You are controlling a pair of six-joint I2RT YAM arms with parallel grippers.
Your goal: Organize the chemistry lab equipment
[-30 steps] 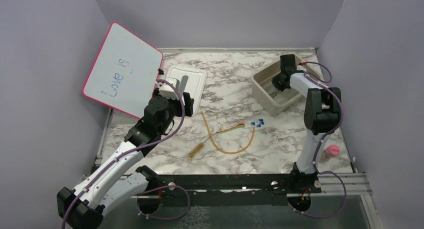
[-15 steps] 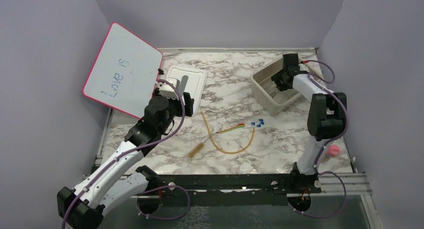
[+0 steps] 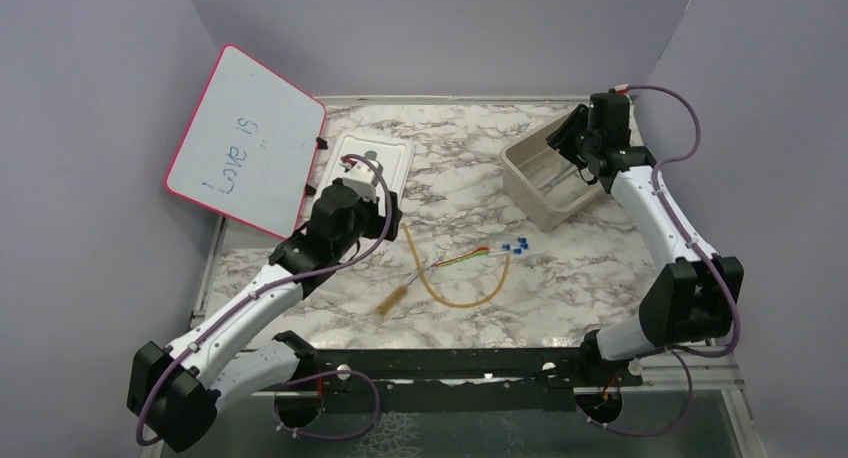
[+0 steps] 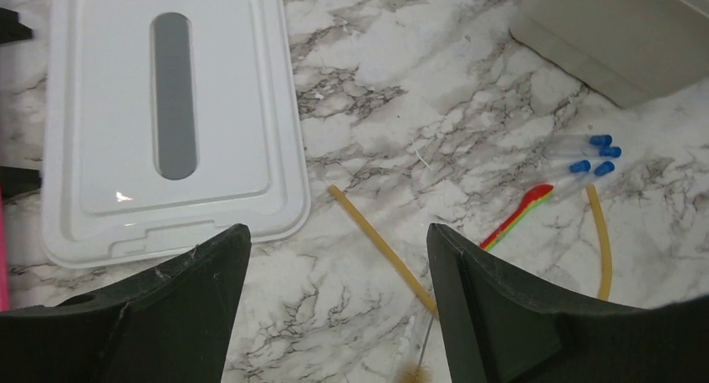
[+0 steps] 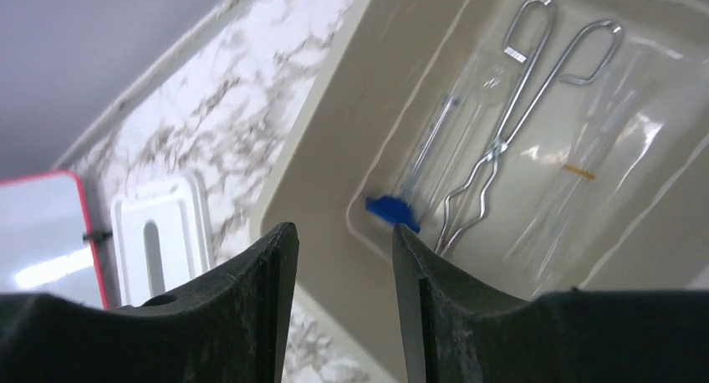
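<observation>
Silver tongs are lying inside the beige bin, beside what may be clear tubes. The amber tube, brush, green-orange stick and blue pieces are lying together on the marble desk. The right end effector above the bin and the left end effector above the desk are being held open, with nothing gripped.

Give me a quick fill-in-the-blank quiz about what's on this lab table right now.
1. The silver tongs lie inside the beige ____.
2. The small clear tubes on the marble table have ____ caps.
3. The left gripper and right gripper are open and hold ____.
Missing words: bin; blue; nothing.
</observation>
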